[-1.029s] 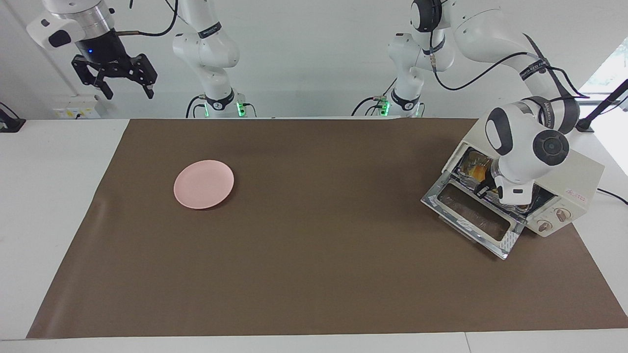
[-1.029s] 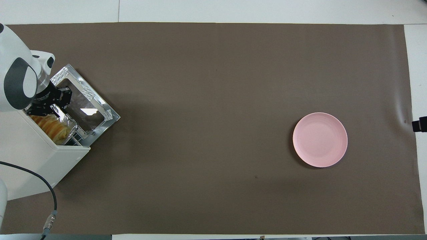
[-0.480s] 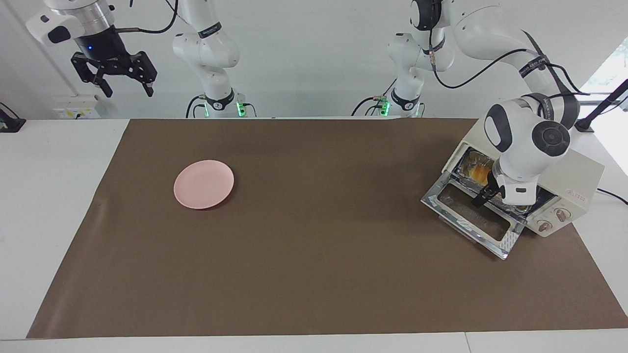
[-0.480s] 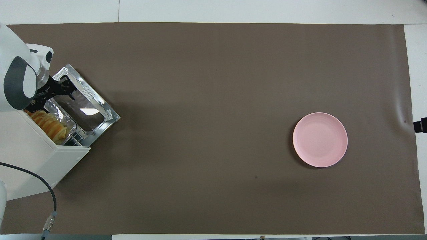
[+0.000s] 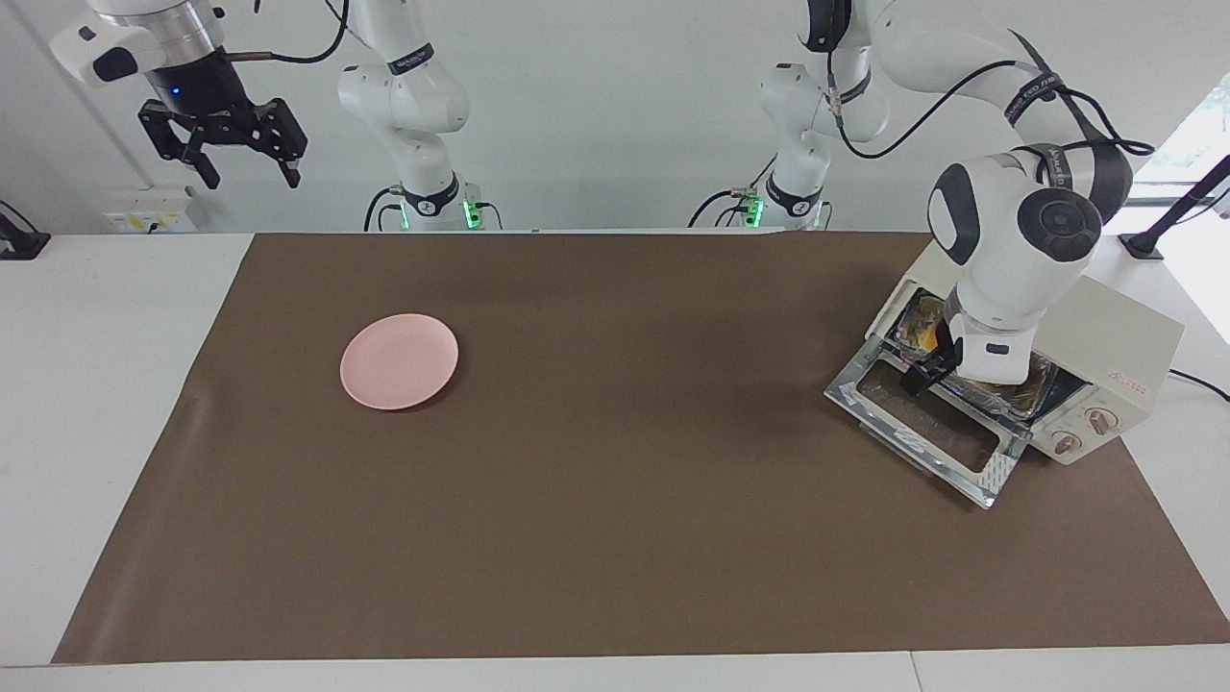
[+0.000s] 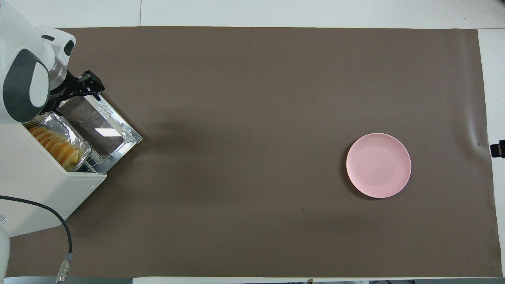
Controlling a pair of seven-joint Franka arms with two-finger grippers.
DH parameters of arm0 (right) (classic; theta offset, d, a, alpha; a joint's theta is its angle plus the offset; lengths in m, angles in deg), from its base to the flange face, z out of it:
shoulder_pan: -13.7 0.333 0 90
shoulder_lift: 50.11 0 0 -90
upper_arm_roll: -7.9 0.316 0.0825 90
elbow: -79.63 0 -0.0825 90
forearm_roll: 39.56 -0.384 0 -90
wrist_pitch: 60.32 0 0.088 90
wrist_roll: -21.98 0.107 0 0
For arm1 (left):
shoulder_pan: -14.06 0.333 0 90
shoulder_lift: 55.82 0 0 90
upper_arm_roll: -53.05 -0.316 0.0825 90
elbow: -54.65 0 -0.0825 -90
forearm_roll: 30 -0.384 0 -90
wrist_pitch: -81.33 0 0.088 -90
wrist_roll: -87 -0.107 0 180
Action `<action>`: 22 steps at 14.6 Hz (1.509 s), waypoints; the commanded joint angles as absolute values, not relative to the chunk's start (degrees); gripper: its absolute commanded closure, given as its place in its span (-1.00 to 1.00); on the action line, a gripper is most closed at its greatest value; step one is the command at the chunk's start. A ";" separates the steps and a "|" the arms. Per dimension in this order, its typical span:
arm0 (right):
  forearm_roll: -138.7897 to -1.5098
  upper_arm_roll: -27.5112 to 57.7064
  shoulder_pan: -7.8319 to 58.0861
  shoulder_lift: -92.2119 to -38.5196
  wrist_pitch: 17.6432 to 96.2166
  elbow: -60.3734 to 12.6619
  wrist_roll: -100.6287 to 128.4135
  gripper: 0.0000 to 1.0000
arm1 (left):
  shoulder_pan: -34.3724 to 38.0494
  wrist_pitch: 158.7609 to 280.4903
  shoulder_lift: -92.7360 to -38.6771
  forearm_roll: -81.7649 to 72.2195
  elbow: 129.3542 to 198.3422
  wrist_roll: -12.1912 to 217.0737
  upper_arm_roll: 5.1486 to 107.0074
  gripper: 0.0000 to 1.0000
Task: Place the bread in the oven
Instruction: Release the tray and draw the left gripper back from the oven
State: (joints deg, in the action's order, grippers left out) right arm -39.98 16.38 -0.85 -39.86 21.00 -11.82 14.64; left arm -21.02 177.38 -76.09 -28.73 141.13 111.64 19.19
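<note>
The yellow-orange ridged bread [image 6: 55, 148] lies in a silver foil tray [image 6: 67, 132] on the rack just inside the cream-white oven [image 6: 35, 185], at the left arm's end of the table. From across the table only a yellow bit of the bread [image 5: 924, 333] shows inside the oven [image 5: 1115, 336]. The glass door [image 5: 995, 471] hangs down open. My left gripper [image 5: 920, 377] hovers over the door in front of the opening, open and holding nothing, clear of the tray; its fingers [image 6: 91, 80] stand apart. My right gripper [image 5: 240, 159] waits high over the table's other end, open.
A round pink plate [image 5: 399, 360] sits bare on the brown mat [image 5: 615, 538] toward the right arm's end. The oven's black cable [image 6: 59, 225] trails on the table beside the oven, on the side away from the robots.
My left gripper has opened, let go at the foil tray and drawn back out of the oven, rising over the door. Bread and tray stay inside. The right gripper stayed in place.
</note>
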 commanded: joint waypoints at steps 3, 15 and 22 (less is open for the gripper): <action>-39.82 16.60 -1.15 -38.86 20.54 -12.48 13.54 -1.00 | -20.93 170.98 -72.71 -25.44 137.97 105.29 19.13 -1.00; -39.74 16.60 -1.15 -38.51 20.54 -12.39 13.54 -1.00 | -20.92 158.94 -58.90 -24.99 139.64 85.50 19.12 -1.00; -39.82 16.60 -1.15 -38.42 20.37 -12.39 13.54 -1.00 | 1.12 158.67 -53.64 -25.51 144.54 85.33 44.68 -1.00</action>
